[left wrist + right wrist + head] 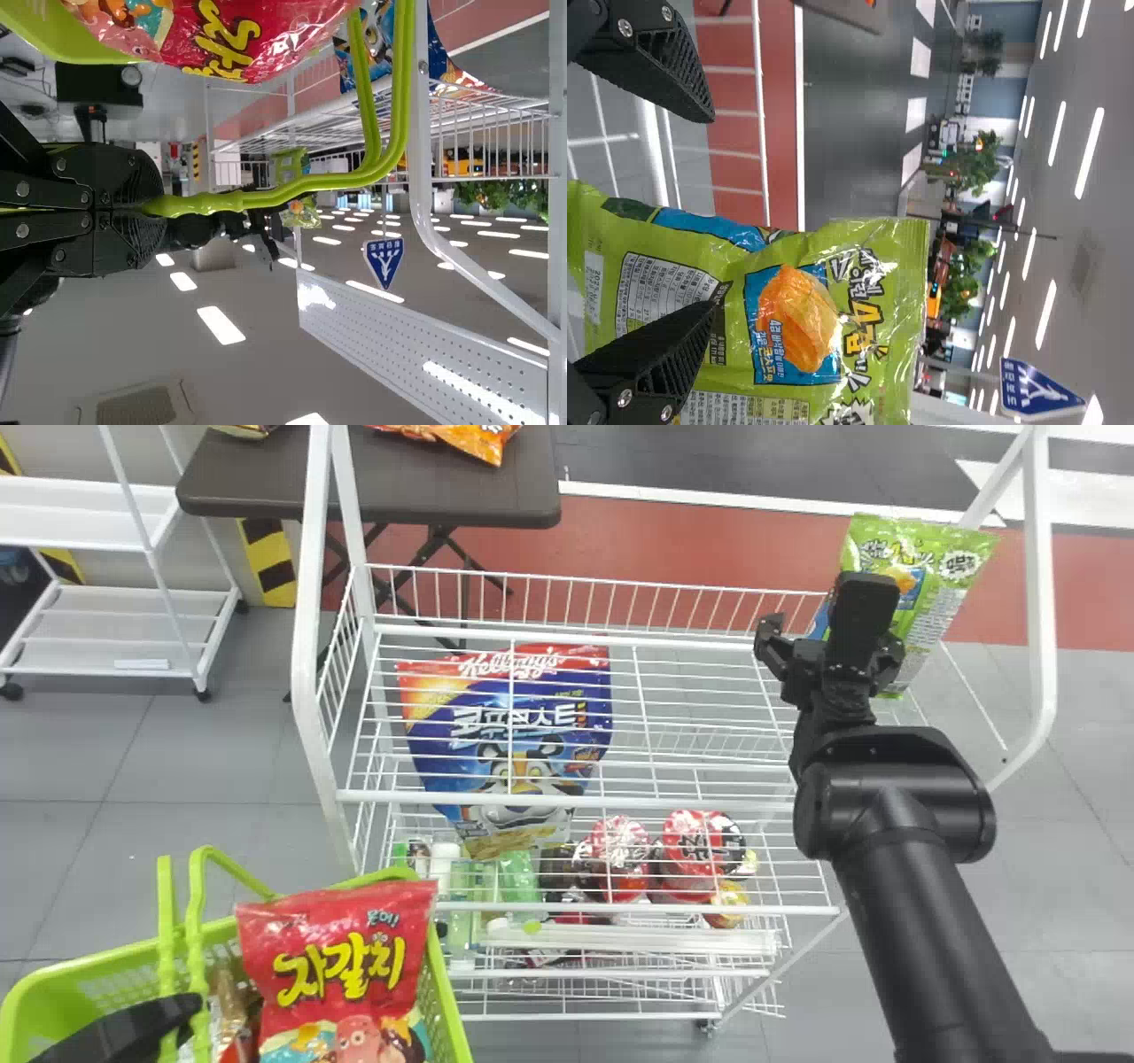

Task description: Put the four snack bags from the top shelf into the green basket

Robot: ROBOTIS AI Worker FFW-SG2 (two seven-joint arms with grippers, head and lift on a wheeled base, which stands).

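In the head view, my left gripper (133, 1027) is at the green basket (53, 974); in the left wrist view, the left gripper (151, 208) is shut on the green handles (283, 188). A red snack bag (341, 974) rests in the basket over other packages. My right gripper (828, 642) is over the rack's right end, beside a green snack bag (943, 593). The right wrist view has the right gripper (713, 212) open, one finger overlapping the green bag (797, 319), the other apart from it. A blue cereal bag (523, 735) appears behind the rack's wires.
The white wire rack (585, 802) has tall side frames, with cup noodles (695, 850) and bottles (518, 881) lower down. Behind stands a dark table (372, 487) with orange bags (478, 438). A white shelf cart (115, 629) is at the left.
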